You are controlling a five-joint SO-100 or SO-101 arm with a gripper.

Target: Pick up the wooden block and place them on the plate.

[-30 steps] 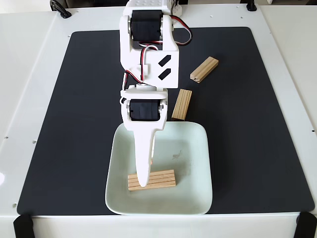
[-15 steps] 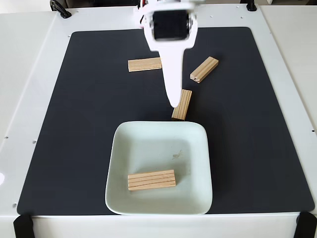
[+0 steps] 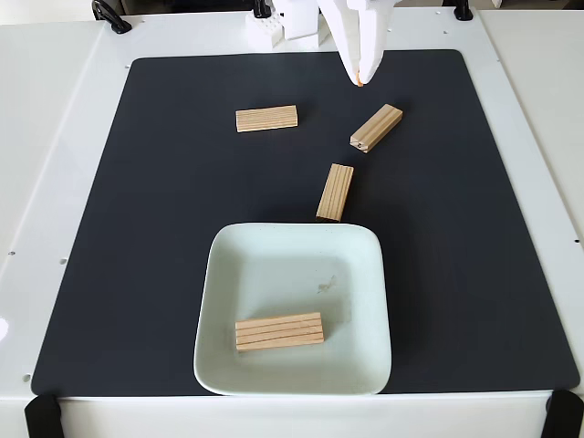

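Observation:
A square pale mint-white plate (image 3: 274, 265) sits at the front of the black mat. One wooden block (image 3: 279, 331) lies flat inside it, near its front-left part. Three more wooden blocks lie on the mat: one (image 3: 335, 192) just behind the plate's far rim, one (image 3: 376, 127) angled at the right, one (image 3: 266, 119) at the back left. My white gripper (image 3: 361, 78) hangs at the top of the view, tips pointing down over the mat's far edge. Its fingers are together with nothing between them, a short way behind the angled block.
The black mat (image 3: 137, 228) covers most of a white table (image 3: 46, 137). Black clamps sit at the table's corners (image 3: 41, 415). The arm's white base (image 3: 283, 23) stands at the back centre.
The arm has pulled back from over the plate to the far edge of the mat, uncovering the back-left block. The block in the plate stays where it lay.

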